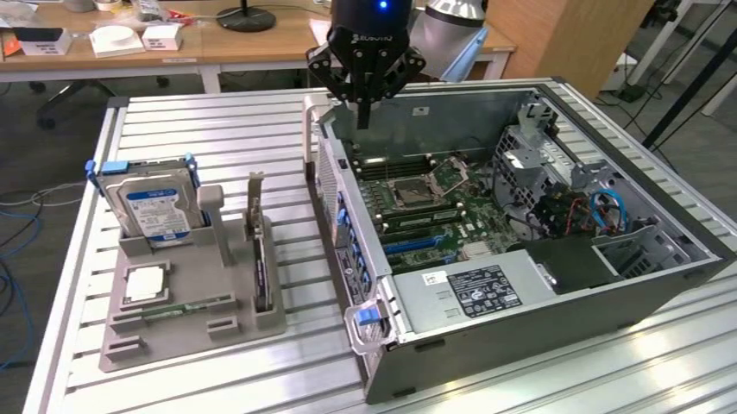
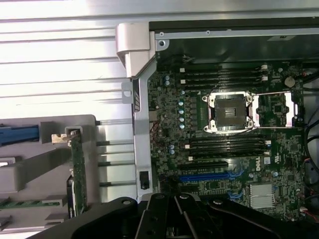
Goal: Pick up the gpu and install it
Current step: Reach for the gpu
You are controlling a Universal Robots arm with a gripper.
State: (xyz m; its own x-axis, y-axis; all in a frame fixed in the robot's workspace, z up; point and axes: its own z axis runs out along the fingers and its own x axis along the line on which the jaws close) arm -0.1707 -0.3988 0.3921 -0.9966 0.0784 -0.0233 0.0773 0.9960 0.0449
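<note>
While exterior view shows gpu [image 1: 261, 263] upright, wrist view shows its edge.

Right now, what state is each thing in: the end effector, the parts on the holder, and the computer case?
End effector: shut, holding nothing.
GPU: on edge in the grey holder, not picked up.
Hard drive: upright in the holder.
CPU: flat in its recess.
Computer case: open, side panel off.
CPU socket: empty.
</note>
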